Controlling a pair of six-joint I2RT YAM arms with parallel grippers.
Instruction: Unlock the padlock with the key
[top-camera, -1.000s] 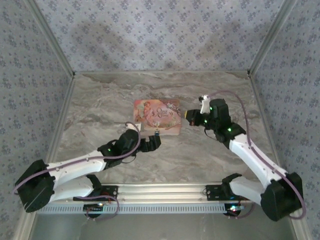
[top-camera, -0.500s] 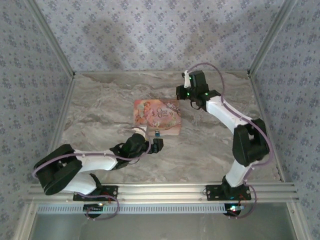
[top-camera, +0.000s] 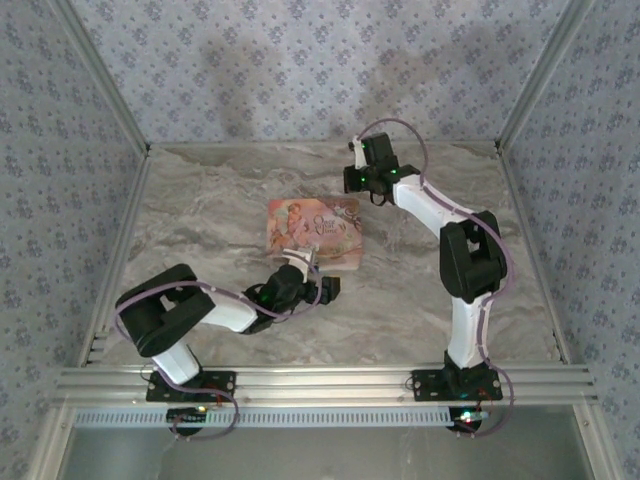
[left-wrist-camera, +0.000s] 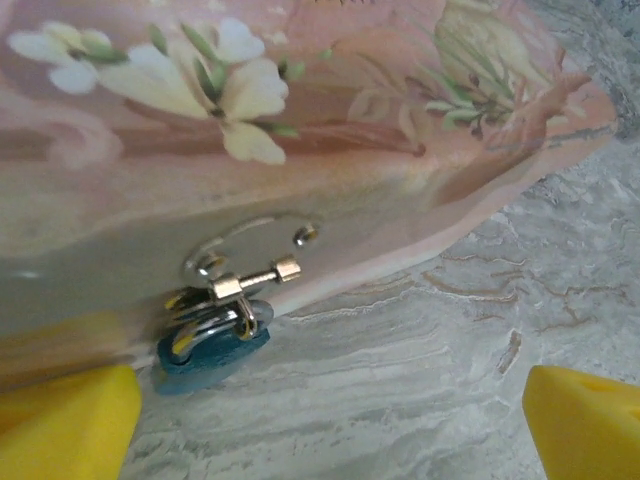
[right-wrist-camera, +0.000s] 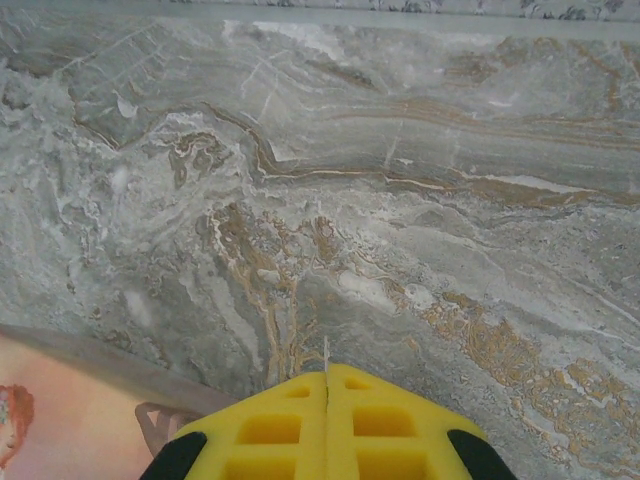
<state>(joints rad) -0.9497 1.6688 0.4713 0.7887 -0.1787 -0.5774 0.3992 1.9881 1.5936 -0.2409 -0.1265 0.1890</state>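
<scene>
Left fingers: the yellow left fingers (left-wrist-camera: 60, 425) are spread wide and hold nothing. They sit low over the counter, just off the near edge of the box.
Between them: a small blue-bodied padlock with a silvery metal shackle (left-wrist-camera: 212, 352) lies against the box's near edge. Its body is on the counter, and its shackle is hooked through the metal clasp on the box's front side. It is off-centre in the gap, close to one finger and far from the other.
Right fingers: the yellow right fingers (right-wrist-camera: 300, 395) are pressed together. I cannot tell whether anything thin is pinched in the seam. They hang over bare counter just beyond the box's far right corner, well apart from the padlock.
Key: none can be made out for sure, as the metal bits at the padlock are too small to tell apart.
Landmark: a pink box printed with flowers (top-camera: 313, 232) lies mid-counter.
Counter: grey, marble-patterned (left-wrist-camera: 420, 380).
Step, judged: the left fingers are lining up to take the padlock and steady it.
Risk, off-centre closing: the nearer finger would reach the padlock first and could push it under or along the box's edge.
Risk, catching the box: closing too low could pinch the box's edge together with the lock and drag both.
Risk, loose hold: a grip on the rounded shackle rather than the body could let the lock swivel when a key is pressed in.
</scene>
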